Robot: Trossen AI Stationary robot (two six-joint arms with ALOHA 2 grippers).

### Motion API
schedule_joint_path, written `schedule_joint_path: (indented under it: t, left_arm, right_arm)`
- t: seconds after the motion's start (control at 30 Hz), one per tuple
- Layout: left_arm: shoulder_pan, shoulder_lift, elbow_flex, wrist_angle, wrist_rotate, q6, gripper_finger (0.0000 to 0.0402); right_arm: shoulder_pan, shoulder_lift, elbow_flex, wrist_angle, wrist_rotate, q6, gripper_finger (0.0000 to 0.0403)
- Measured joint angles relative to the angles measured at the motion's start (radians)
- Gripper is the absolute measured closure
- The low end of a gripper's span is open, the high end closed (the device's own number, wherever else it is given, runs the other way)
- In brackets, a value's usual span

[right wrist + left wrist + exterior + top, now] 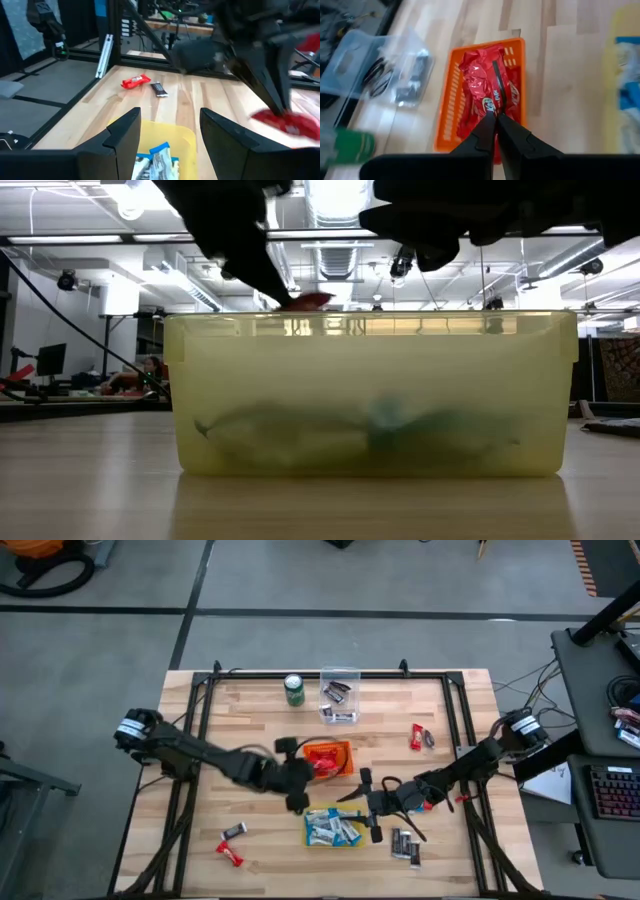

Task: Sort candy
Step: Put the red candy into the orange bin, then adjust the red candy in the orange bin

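Left gripper (496, 116) pinched on light, crinkly, probably slippery red KitKat bar (487, 82) at bar's six-o'clock end, above orange bin (449, 102); right gripper (170, 127) wide, empty.

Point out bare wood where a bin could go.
Free: the far-left corner beside the green can, and the near middle left of the yellow bin, past the two loose candies. Crowded: table centre, around the orange bin, yellow bin and both grippers.

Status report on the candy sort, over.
Left pincer shut on red candy over orange bin. Right pincer open, empty, above yellow bin. Loose candy remains on table. Nothing blocking.
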Motion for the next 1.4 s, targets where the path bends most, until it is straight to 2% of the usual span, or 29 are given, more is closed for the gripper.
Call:
schedule_joint_path:
  t: [0.1, 0.2, 0.33, 0.47, 0.57, 0.83, 1.0, 1.13, 1.4]
  left_arm:
    - [0.075, 0.018, -0.002, 0.066, 0.076, 0.126, 0.0401]
    - [0.127, 0.021, -0.002, 0.091, 0.088, 0.194, 0.0401]
    - [0.172, 0.024, -0.004, 0.091, 0.09, 0.24, 0.0401]
    - [0.197, 0.024, -0.011, 0.112, 0.153, 0.285, 0.0401]
    - [0.203, 0.024, -0.022, 0.153, 0.175, 0.296, 0.0401]
    - [0.194, 0.024, -0.032, 0.165, 0.175, 0.295, 0.0401]
    - [0.166, 0.015, -0.032, 0.03, 0.183, 0.297, 0.0401]
    - [0.161, 0.016, -0.035, -0.07, 0.272, 0.294, 0.0401]
    - [0.182, 0.061, -0.035, -0.03, 0.299, 0.292, 0.0401]
  right_arm:
    - [0.0, -0.071, 0.0, -0.13, 0.023, 0.071, 0.0209]
    - [0.0, -0.174, 0.0, -0.334, 0.025, 0.197, 0.0209]
    - [0.0, -0.322, 0.0, -0.641, 0.024, 0.425, 0.0209]
    - [0.003, -0.445, 0.0, -0.916, 0.022, 0.659, 0.0209]
    - [0.015, -0.508, 0.0, -1.058, 0.021, 0.752, 0.0209]
    - [0.027, -0.537, 0.0, -1.114, 0.022, 0.791, 0.0209]
    - [0.027, -0.537, 0.0, -1.13, 0.019, 0.802, 0.0209]
    - [0.027, -0.535, 0.0, -1.139, 0.021, 0.805, 0.0209]
    - [0.026, -0.506, 0.0, -1.141, 0.023, 0.806, 0.0209]
